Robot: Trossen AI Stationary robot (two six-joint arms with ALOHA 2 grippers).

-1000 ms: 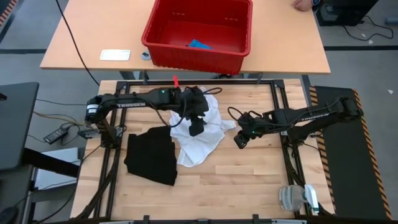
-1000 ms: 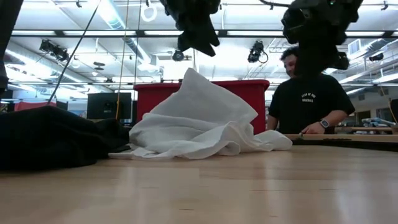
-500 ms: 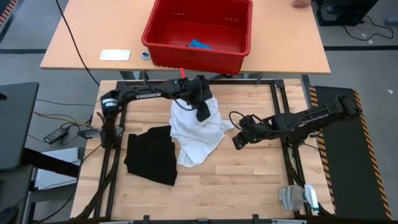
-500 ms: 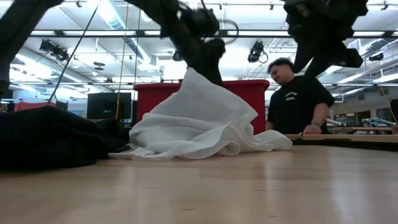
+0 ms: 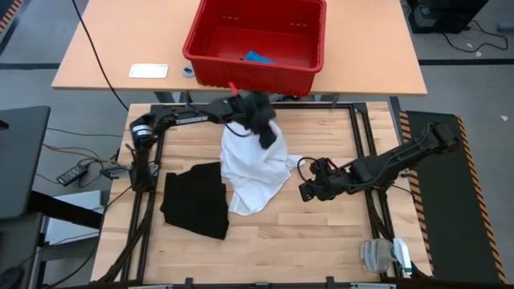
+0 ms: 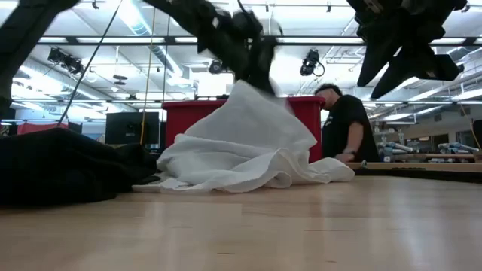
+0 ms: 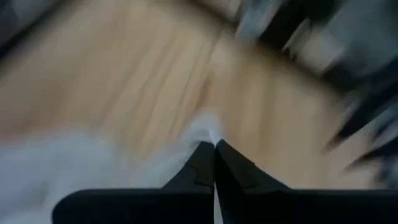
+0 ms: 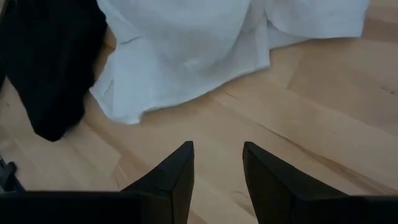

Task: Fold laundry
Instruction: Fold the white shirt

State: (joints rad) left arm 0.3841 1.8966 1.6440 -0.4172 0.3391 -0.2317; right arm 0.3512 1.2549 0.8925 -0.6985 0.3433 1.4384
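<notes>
Left gripper [image 5: 267,138] pinched on white T-shirt [image 5: 255,172], frame centre.
Right gripper [image 5: 307,189] fingers apart, empty, right of shirt; black garment [image 5: 195,199] lower left.

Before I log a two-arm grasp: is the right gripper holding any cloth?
No; the right gripper is open over bare wood, short of the white T-shirt.

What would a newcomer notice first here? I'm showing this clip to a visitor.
The white T-shirt heaped mid-table, its far edge pinched and lifted by the left gripper. Beside it on the left lies the black garment, and the red basket sits on the table behind. The right gripper hovers open near the shirt.
</notes>
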